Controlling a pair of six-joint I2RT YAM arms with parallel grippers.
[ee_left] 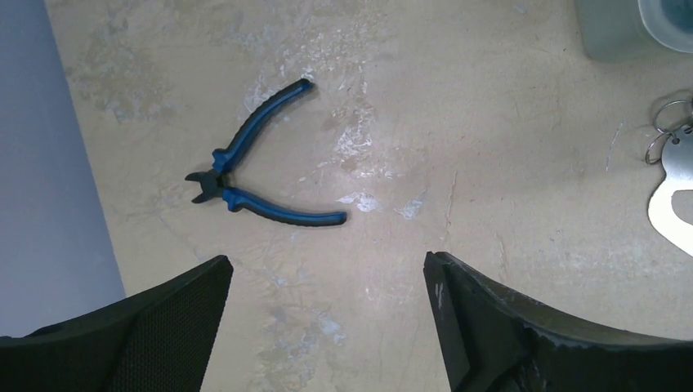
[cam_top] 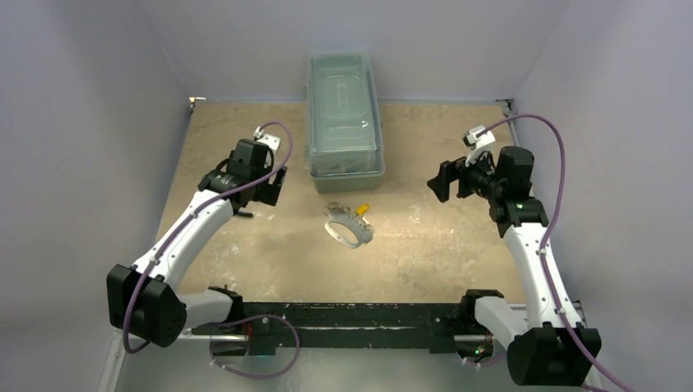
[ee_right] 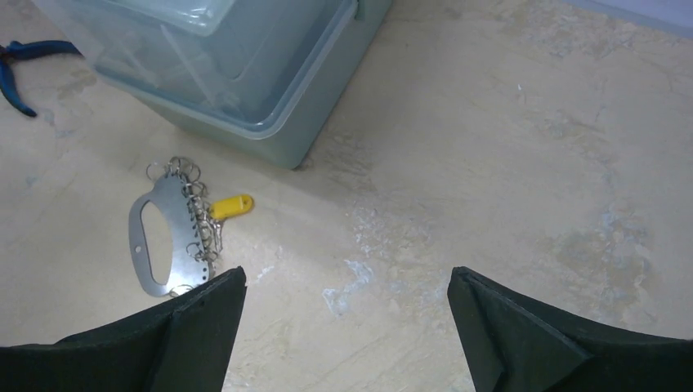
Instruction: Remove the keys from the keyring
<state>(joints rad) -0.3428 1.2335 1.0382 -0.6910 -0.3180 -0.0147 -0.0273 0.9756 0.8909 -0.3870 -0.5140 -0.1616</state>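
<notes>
The broad flat desk [cam_top: 458,245] is sandy beige, mottled with whitish scuffed patches. The flat oval metal keyring [ee_right: 180,237] is plain silver. The small metal keys [ee_right: 203,233] along its edge are the same silver, except one small yellow-orange key [ee_right: 231,205]. The small hand pliers [ee_left: 221,162] have bright blue handles striped with black, and dark jaws. The rectangular plastic box [cam_top: 347,173] is translucent grey-green. The jointed left arm [cam_top: 186,233] and right arm [cam_top: 527,261] are white with black joints, trailing purple cables [cam_top: 565,175]. The left pincer [ee_left: 325,269] and right pincer [ee_right: 346,276] are black, and one left finger [ee_left: 155,343] shows a fine mesh pattern. The smooth walls [cam_top: 82,122] are pale lilac-grey.
</notes>
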